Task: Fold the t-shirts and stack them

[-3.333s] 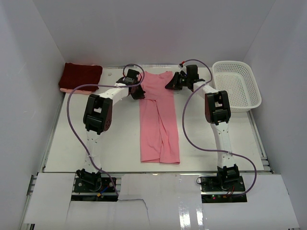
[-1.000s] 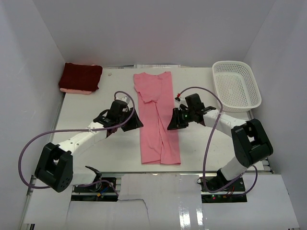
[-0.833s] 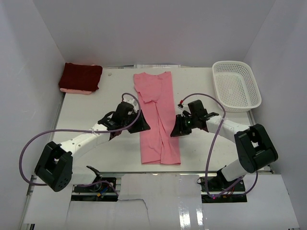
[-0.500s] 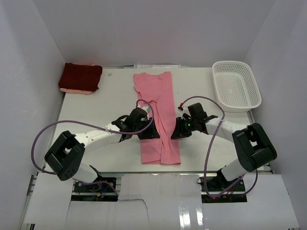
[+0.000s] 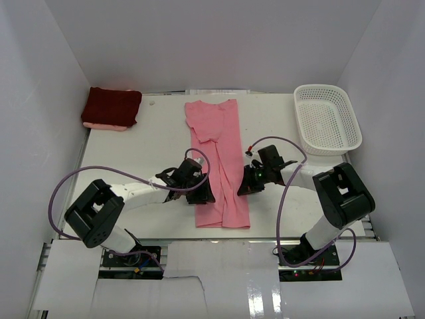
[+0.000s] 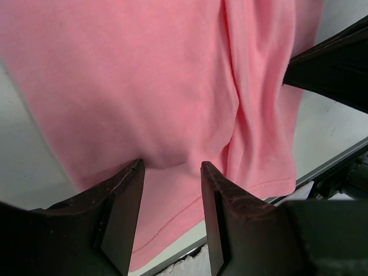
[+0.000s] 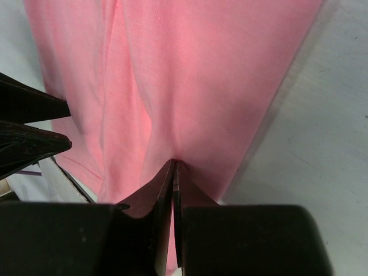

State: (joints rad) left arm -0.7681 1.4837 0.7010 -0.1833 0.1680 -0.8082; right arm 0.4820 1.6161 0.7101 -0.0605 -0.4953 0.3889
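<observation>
Two t-shirts are lying on the white surface (image 5: 133, 153). The salmon pink t-shirt (image 5: 216, 146) is stretching as one long, narrow strip down the middle, its sleeve end toward the far edge and its hem toward the arm bases. The dark maroon t-shirt (image 5: 111, 106) is sitting as a folded rectangle in the far left corner, well apart from the pink one. A thin pale pink edge is showing beneath it, and whether that is another garment cannot be told. One white mesh basket (image 5: 329, 88) is standing in the far right corner.

Two arms are reaching in from the near edge, one on each side of the pink strip, and both are at its lower half.

The left end effector (image 5: 202, 193) is just above the left part of the salmon pink t-shirt. In the left wrist view its two fingers (image 6: 123, 213) are standing moderately apart, with a swell of pink cloth (image 6: 144, 86) bulging up between the tips.

The right end effector (image 5: 244, 186) is sitting at the right edge of the same shirt. In the right wrist view its two fingers (image 7: 146, 204) are pressing together with only a hairline between them. The pink cloth (image 7: 218, 69) is puckering into creases that run to the tips, so it is pinching the fabric.
</observation>
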